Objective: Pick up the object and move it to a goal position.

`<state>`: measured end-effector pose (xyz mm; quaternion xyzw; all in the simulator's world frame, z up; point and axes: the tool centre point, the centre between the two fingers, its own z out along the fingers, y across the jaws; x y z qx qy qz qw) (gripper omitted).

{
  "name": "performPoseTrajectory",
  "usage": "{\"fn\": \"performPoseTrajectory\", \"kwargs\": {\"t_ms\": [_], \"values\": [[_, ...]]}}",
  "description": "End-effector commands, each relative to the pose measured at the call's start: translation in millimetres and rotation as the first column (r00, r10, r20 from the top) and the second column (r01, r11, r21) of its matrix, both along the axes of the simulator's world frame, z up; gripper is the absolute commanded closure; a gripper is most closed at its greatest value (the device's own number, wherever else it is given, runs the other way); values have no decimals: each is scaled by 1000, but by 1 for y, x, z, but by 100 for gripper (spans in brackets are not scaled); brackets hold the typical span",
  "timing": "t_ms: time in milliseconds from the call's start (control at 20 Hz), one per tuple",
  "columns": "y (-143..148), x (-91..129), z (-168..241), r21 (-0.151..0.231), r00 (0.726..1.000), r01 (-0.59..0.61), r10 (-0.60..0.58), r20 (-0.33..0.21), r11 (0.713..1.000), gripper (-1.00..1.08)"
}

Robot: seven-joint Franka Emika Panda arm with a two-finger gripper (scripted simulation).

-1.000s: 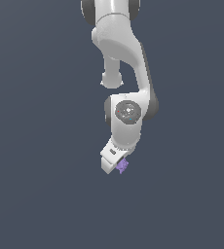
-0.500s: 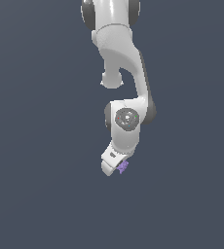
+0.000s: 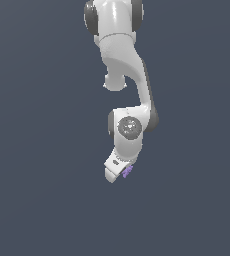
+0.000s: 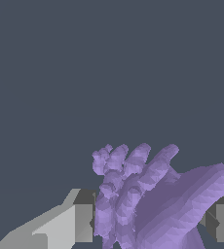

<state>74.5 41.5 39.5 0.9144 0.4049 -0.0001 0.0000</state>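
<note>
Gripper (image 3: 118,172) at lower centre of ext. view has its fingers (image 4: 82,221) open around the purple object (image 4: 148,199), one on either side, not yet gripping it.

Light-purple lumpy object (image 4: 153,199), bumpy finger-like ridges along one side, broader smooth lobe on the other, seated between the gripper (image 4: 150,221) fingers, small purple clump (image 3: 127,172) in the exterior view
</note>
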Motion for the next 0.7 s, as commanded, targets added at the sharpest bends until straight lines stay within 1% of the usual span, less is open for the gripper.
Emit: {"fn": "performPoseTrajectory", "kwargs": {"t_ms": [0,650], "values": [[0,0,0,0,1000,0,0,0,1000,108],[-2,-2,5,0,1000,0,0,1,1000,108]]}}
